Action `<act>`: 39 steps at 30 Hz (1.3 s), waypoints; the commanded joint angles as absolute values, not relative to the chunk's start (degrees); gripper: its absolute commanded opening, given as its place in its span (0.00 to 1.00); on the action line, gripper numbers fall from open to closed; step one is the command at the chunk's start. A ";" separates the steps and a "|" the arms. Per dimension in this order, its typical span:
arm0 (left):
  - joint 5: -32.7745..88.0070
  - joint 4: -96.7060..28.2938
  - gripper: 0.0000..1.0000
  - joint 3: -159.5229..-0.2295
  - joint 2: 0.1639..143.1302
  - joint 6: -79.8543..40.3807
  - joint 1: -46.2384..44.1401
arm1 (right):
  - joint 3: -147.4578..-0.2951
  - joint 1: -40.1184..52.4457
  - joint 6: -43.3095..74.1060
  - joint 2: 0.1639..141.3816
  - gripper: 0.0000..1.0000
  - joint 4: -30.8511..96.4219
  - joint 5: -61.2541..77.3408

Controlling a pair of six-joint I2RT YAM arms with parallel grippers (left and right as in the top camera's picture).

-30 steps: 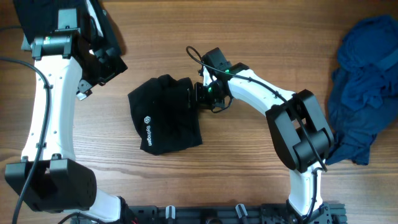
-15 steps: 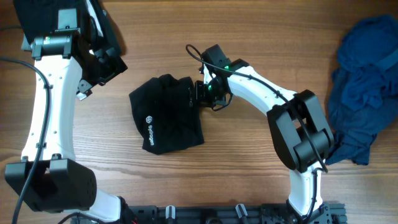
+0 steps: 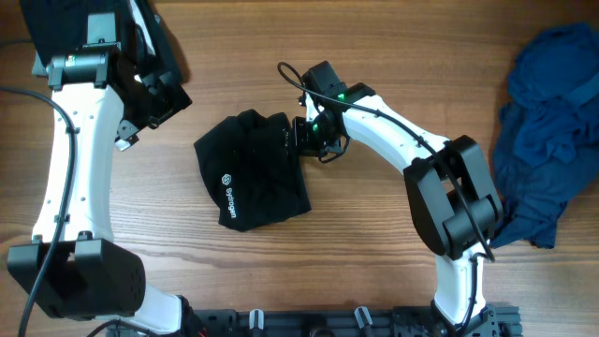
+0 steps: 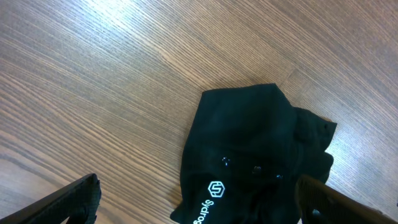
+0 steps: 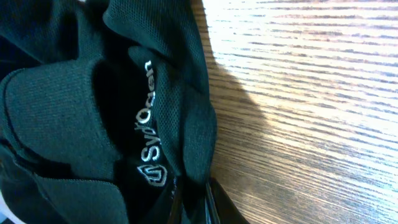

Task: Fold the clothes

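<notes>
Overhead, the black shirt point(image 3: 251, 173) lies folded mid-tabletop point(image 3: 356, 253). Right end effector point(image 3: 301, 139) pinches its right edge, jaws nearly together. Left end effector point(image 3: 154, 94) hangs wide open, empty, up-left. Blue clothes point(image 3: 547, 131) heaped far right.

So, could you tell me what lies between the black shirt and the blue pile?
Overhead: only the right arm, above bare table, separates black shirt from blue pile.

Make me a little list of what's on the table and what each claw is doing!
table: wooden
black shirt: bunched up in the middle, white logo showing
blue clothes: heap at the right edge
left claw: wide open, above the table, holding nothing
right claw: nearly closed on the black shirt's right edge
</notes>
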State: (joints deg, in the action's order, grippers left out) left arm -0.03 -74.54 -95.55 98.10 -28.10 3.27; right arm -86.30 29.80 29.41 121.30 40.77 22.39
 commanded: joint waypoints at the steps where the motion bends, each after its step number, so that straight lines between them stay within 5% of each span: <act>1: 0.60 -74.54 1.00 -95.57 98.37 -27.16 2.83 | -87.50 29.61 28.45 122.04 0.13 41.06 21.37; 11: 0.60 -74.56 1.00 -95.57 98.37 -27.16 2.83 | -87.50 29.61 29.21 122.04 0.04 40.95 21.45; 37: 0.62 -74.61 1.00 -95.57 98.37 -27.16 2.83 | -87.53 27.11 28.49 114.74 0.04 43.75 18.02; 39: 0.60 -74.59 1.00 -95.57 98.37 -27.16 2.83 | -87.53 27.14 28.49 114.74 0.18 43.75 19.27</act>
State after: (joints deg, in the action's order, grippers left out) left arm -0.01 -74.56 -95.55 98.10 -28.10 3.27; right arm -86.52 26.96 29.45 115.59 43.53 18.81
